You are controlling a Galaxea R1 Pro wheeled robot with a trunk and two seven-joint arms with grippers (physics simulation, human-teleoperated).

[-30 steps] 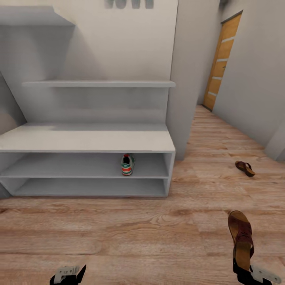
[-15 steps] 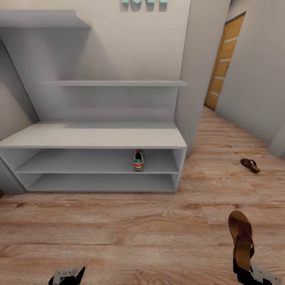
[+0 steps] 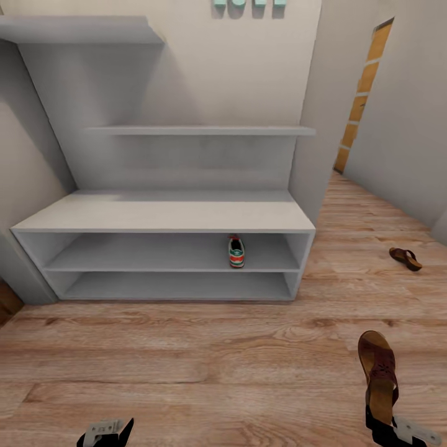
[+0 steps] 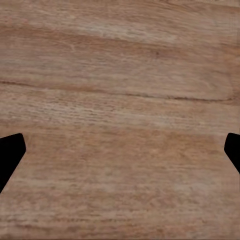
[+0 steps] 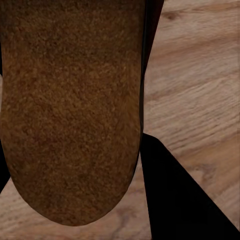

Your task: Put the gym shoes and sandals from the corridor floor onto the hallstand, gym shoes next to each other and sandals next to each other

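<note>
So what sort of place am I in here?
Likely a home corridor: a grey shoe rack against the wall, plank floor, and a wooden door at the far end.

A pale grey wall rises at the back, and teal lettering, cut off by the frame's upper edge, is mounted high on it. To the right of that wall stands a grey pillar projecting forward. Beyond the pillar, further down the passage, a sliver of an orange wooden door with pale horizontal stripes shows. A light side wall runs right of the door.
</note>
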